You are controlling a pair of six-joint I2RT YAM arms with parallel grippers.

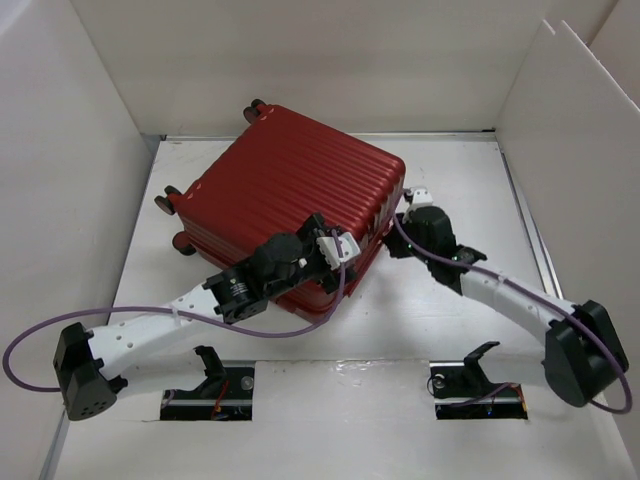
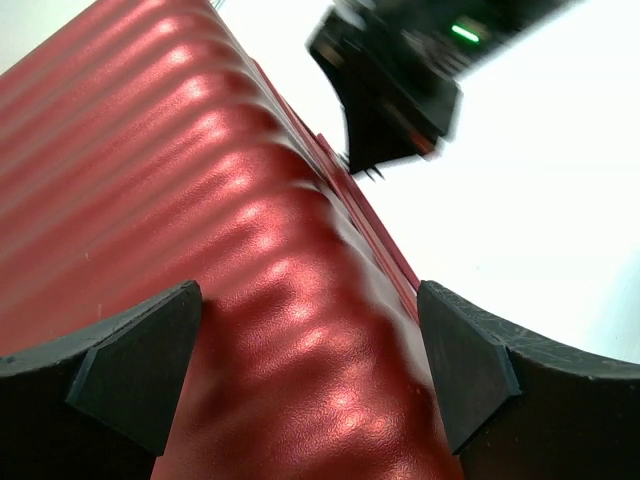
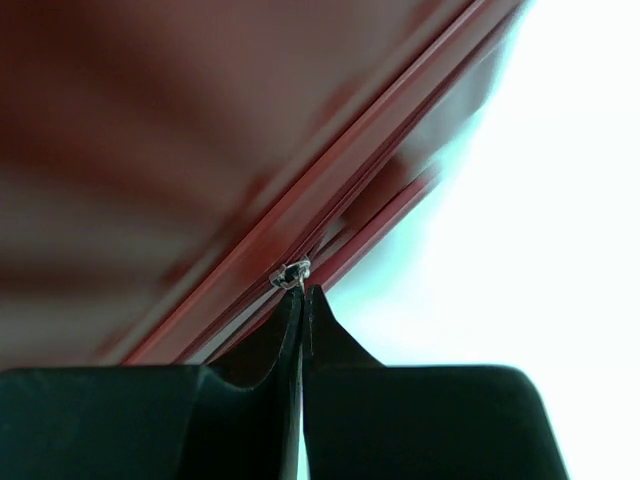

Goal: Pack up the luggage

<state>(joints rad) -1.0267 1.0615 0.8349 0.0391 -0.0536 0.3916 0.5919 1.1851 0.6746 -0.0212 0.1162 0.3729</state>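
The luggage (image 1: pixel 290 190) is a dark red ribbed suitcase lying flat and closed in the middle of the table, with black wheels (image 1: pixel 166 203) at its left end. My left gripper (image 1: pixel 340 250) hovers over its near right corner. In the left wrist view the left gripper (image 2: pixel 305 375) is open, and only the luggage's red shell (image 2: pixel 180 200) shows between the black pads (image 2: pixel 140 375). My right gripper (image 1: pixel 402 212) is at the suitcase's right edge. In the right wrist view the right gripper (image 3: pixel 303 300) is pinched shut on the silver zipper pull (image 3: pixel 293 270) along the zip seam (image 3: pixel 380 150).
White panels wall the table in on the left, back and right (image 1: pixel 560 120). Two black mounts (image 1: pixel 215 365) (image 1: pixel 470 362) sit at the near edge. Purple cables loop beside both arms (image 1: pixel 20 350). The right arm's wrist (image 2: pixel 400 80) appears blurred beyond the suitcase corner.
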